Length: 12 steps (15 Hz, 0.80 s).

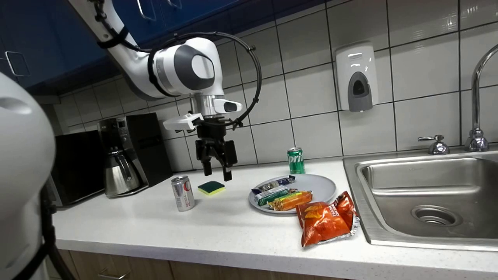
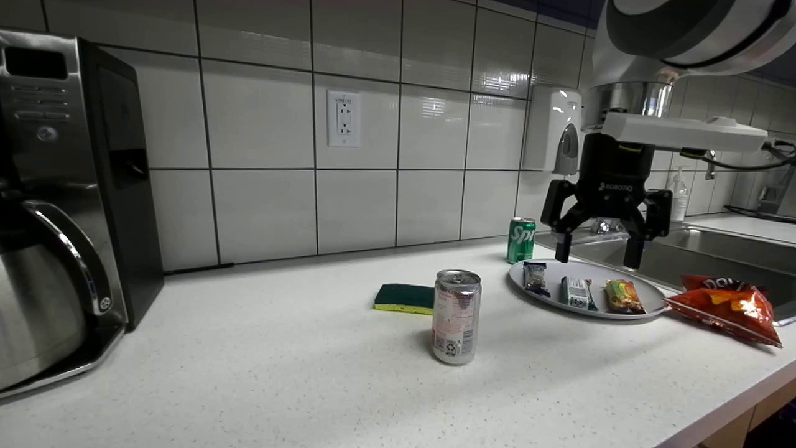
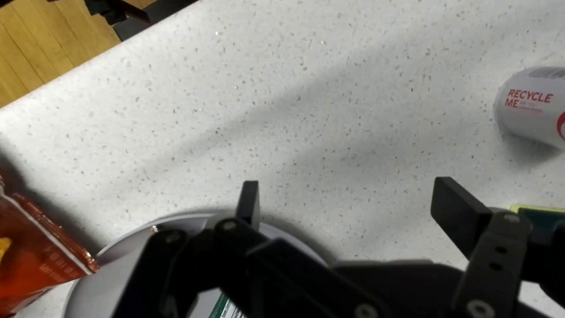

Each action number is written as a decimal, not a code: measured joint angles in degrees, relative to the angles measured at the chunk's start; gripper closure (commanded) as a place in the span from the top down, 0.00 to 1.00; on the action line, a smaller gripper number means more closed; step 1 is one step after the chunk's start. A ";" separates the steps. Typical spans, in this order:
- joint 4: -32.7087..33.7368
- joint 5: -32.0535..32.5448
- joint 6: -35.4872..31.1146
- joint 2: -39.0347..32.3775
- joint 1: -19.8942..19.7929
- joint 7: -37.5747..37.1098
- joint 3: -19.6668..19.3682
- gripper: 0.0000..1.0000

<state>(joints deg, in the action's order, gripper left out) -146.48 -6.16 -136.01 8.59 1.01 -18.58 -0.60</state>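
Observation:
My gripper point(image 1: 218, 174) is open and empty, pointing down above the white counter. It also shows open in an exterior view point(image 2: 598, 255) and in the wrist view point(image 3: 346, 194), with bare counter between its fingertips. It touches nothing. In the wrist view, a grey plate point(image 3: 110, 274) lies below the left finger. The plate holds a dark blue bar point(image 1: 273, 184), a green and white bar point(image 1: 274, 195) and an orange bar point(image 1: 291, 200). A silver can point(image 1: 183, 193) stands upright near a green and yellow sponge point(image 1: 211, 188). The can shows at the wrist view's right edge point(image 3: 536, 106).
An orange chip bag point(image 1: 325, 221) lies against the plate, beside the steel sink point(image 1: 369, 229). A green Sprite can point(image 1: 296, 161) stands behind the plate near the tiled wall. A coffee maker point(image 1: 134, 151) is at the far end. A soap dispenser point(image 1: 356, 77) hangs on the wall.

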 measured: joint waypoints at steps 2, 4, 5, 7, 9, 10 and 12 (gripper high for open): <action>-0.10 -1.99 1.67 0.70 0.35 2.83 0.00 1.00; -0.11 -3.02 3.27 1.28 0.59 5.17 0.00 1.00; -0.12 -3.04 3.90 1.47 0.62 5.86 0.01 1.00; -0.18 -2.93 4.61 1.65 0.62 6.58 0.01 1.00; -0.23 -2.89 4.75 1.65 0.62 6.67 0.02 1.00; -0.25 -2.89 4.76 1.65 0.62 6.69 0.02 1.00; -0.28 -2.89 4.77 1.65 0.62 6.73 0.03 1.00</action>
<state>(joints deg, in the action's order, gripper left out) -146.77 -9.05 -131.24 10.23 1.63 -11.85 -0.58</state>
